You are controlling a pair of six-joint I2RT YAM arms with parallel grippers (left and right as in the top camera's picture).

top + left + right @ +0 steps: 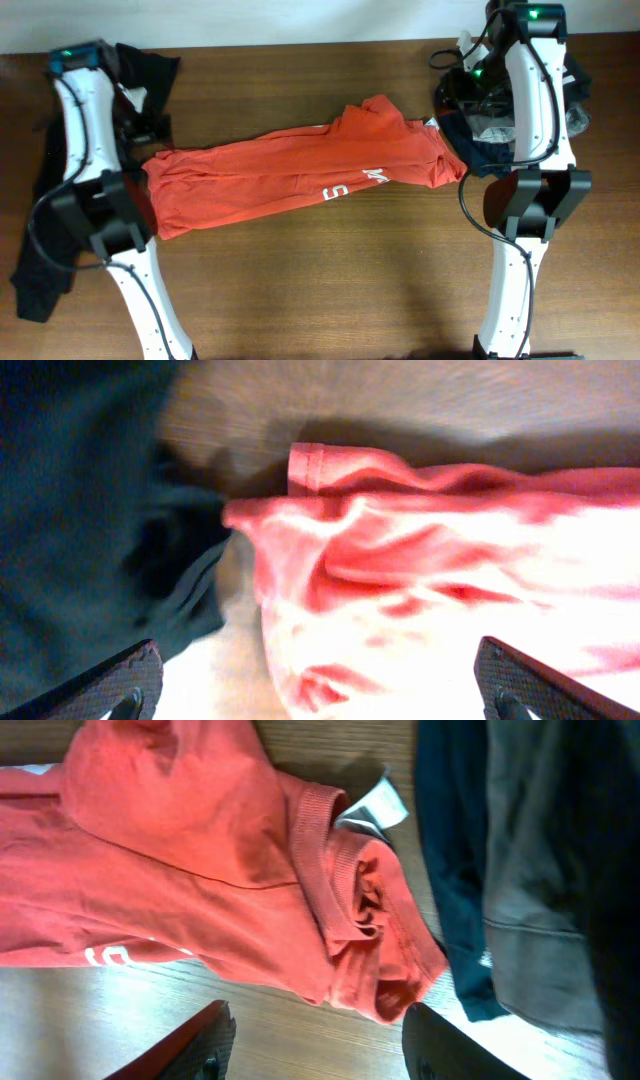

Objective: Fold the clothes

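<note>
1 orange-red T-shirt (290, 180), 2 heaps of dark clothes (40, 280) (478, 150), 2 robot arms (88, 140) (530, 110), 1 wooden table (330, 290)

Soft matt cloth T-shirt (290, 175), ribbed collar; smooth wood-grain table (300, 290)

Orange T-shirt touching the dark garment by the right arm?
Touching. Right wrist view: the T-shirt's collar end butts against the navy garment's edge, no wood showing between them.

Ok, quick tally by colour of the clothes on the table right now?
Orange-red T-shirt: 1
Dark clothing piles: 2, one at the left edge and one at the right; the pieces inside the left one cannot be told apart
Total: 3 groups
</note>
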